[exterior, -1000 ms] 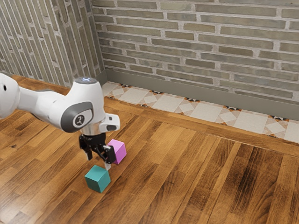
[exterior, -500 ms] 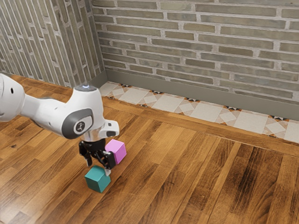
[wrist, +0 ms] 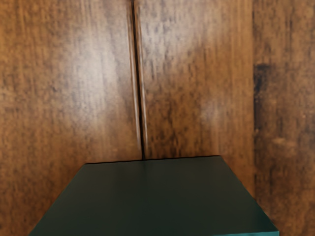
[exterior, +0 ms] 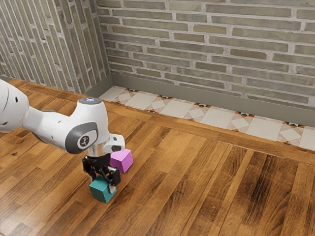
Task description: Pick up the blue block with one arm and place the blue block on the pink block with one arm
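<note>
One end effector [exterior: 103, 180], jaws spread apart, straddles the blue block [exterior: 100, 192].

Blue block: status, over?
Black two-finger gripper open, straddling the teal-blue cube. Cube flat on the wooden tabletop, not lifted. Pink cube close beside the gripper, nothing on it.

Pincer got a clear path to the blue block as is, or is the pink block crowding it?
Likely yes. The pincer hangs right over the blue block, with nothing between them. The pink block stands off to the side and does not cover it.
</note>
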`<state>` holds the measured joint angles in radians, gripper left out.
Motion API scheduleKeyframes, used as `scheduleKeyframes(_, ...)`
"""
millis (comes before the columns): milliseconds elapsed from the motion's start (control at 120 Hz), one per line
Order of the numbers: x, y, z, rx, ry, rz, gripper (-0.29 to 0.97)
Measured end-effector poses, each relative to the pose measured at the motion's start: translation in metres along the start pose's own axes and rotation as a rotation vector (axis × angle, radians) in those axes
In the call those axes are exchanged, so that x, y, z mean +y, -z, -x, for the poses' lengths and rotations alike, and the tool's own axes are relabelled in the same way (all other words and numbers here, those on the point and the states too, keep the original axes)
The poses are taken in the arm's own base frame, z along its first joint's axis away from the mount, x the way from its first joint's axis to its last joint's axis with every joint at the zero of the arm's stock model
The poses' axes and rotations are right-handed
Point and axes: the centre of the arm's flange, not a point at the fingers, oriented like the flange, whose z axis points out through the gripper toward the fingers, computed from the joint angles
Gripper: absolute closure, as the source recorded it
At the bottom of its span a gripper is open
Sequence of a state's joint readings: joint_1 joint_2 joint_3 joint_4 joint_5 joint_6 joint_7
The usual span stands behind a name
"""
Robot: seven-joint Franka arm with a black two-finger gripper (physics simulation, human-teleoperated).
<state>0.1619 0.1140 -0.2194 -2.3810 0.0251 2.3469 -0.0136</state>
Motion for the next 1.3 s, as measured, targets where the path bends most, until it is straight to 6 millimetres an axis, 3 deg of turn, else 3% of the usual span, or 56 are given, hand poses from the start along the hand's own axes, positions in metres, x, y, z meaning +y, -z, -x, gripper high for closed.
scheduleKeyframes(167,0.000,0.000,0.000,0.004,0.002,0.001,0.24)
scheduleKeyframes(367,0.000,0.008,-0.001,0.020,0.001,-0.007,0.30)
scheduleKeyframes(492,0.000,0.039,-0.008,0.075,-0.001,-0.022,0.31)
scheduleKeyframes(617,0.002,0.094,-0.041,0.124,-0.011,-0.055,0.32)
scheduleKeyframes(708,0.005,0.116,-0.068,0.112,-0.016,-0.069,0.31)
scheduleKeyframes(850,-0.002,0.120,-0.094,0.049,0.002,-0.078,0.32)
scheduleKeyframes(1300,-0.012,0.112,-0.110,-0.071,0.038,-0.095,0.32)
